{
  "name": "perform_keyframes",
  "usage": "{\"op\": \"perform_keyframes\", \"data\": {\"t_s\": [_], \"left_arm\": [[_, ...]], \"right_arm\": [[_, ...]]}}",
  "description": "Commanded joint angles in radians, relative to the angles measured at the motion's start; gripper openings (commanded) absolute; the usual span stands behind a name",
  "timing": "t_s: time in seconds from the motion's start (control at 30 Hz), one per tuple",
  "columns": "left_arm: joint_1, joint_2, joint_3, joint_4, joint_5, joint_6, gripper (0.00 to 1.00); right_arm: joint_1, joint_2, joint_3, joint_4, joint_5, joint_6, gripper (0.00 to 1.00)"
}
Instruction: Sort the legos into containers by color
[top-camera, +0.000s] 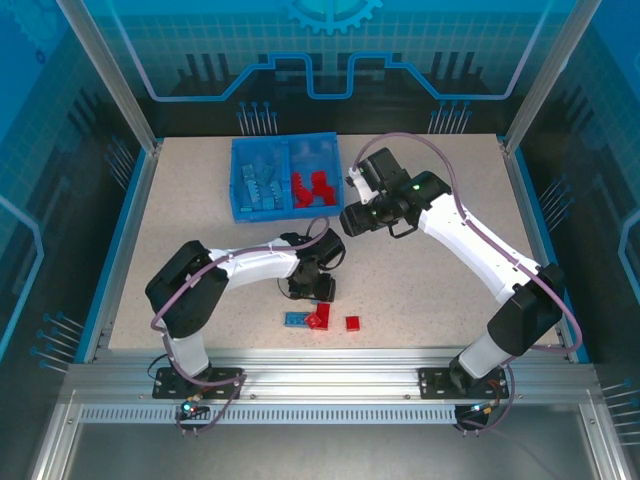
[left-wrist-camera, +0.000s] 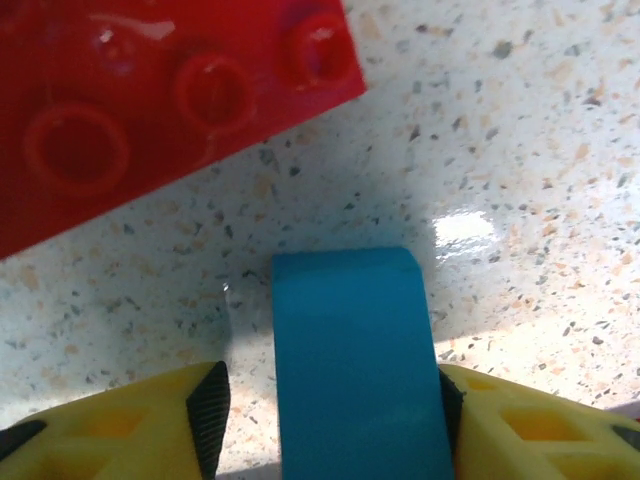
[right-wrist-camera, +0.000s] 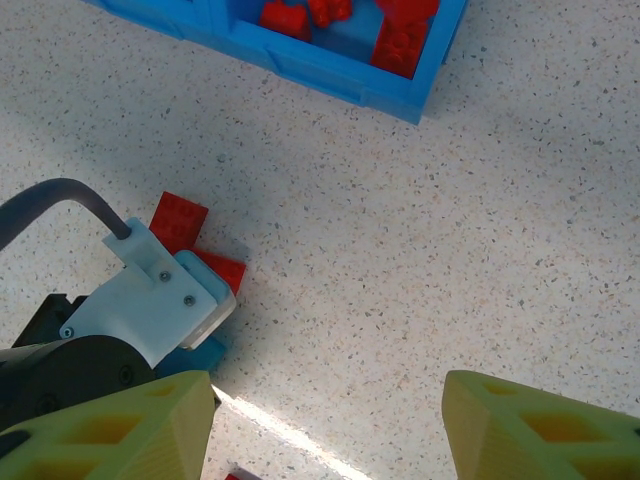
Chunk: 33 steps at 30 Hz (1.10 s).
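Note:
A blue lego (left-wrist-camera: 352, 365) lies on the table between the fingers of my left gripper (left-wrist-camera: 330, 410). The right pad touches it and a gap shows at the left pad, so the gripper is open. A red lego (left-wrist-camera: 150, 110) lies just beyond it. From above, the left gripper (top-camera: 312, 290) hangs low over the front-centre table, by a blue lego (top-camera: 296, 319) and three red legos (top-camera: 318, 320). The blue bin (top-camera: 238, 185) holds light blue legos (top-camera: 262, 180) on the left and red legos (top-camera: 312, 185) on the right. My right gripper (right-wrist-camera: 325, 430) is open and empty above the bare table.
The bin's near wall (right-wrist-camera: 330, 70) crosses the top of the right wrist view, and the left arm's wrist (right-wrist-camera: 150, 300) is at its lower left. A silver metal frame (top-camera: 110, 270) edges the table. The right arm (top-camera: 470, 240) spans the right half.

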Motion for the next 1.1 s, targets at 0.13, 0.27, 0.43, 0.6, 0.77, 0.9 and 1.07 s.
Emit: {"op": "perform_keyframes", "data": {"t_s": [0.13, 0.27, 0.43, 0.6, 0.77, 0.9, 1.07], "left_arm": [[0.011, -0.04, -0.012, -0.024, -0.009, -0.007, 0.4], [0.039, -0.127, -0.009, -0.009, -0.028, 0.005, 0.34], [0.111, -0.252, 0.077, -0.047, -0.117, 0.068, 0.32], [0.253, -0.295, 0.151, -0.016, -0.216, 0.164, 0.31], [0.396, -0.215, 0.24, 0.061, -0.312, 0.254, 0.31], [0.487, -0.089, 0.353, 0.058, -0.305, 0.273, 0.31], [0.546, 0.063, 0.471, 0.06, -0.305, 0.286, 0.31]], "right_arm": [[-0.002, -0.034, -0.023, -0.015, -0.013, 0.013, 0.64], [-0.002, -0.068, -0.064, 0.018, -0.11, -0.012, 0.65], [0.001, -0.102, -0.09, 0.054, -0.134, 0.003, 0.66], [0.001, -0.096, -0.083, 0.08, -0.107, 0.027, 0.66], [0.001, -0.06, -0.056, 0.06, -0.071, 0.048, 0.66], [0.001, -0.041, -0.026, 0.018, -0.025, 0.056, 0.66], [0.001, -0.07, -0.053, 0.022, -0.017, 0.074, 0.67]]}}
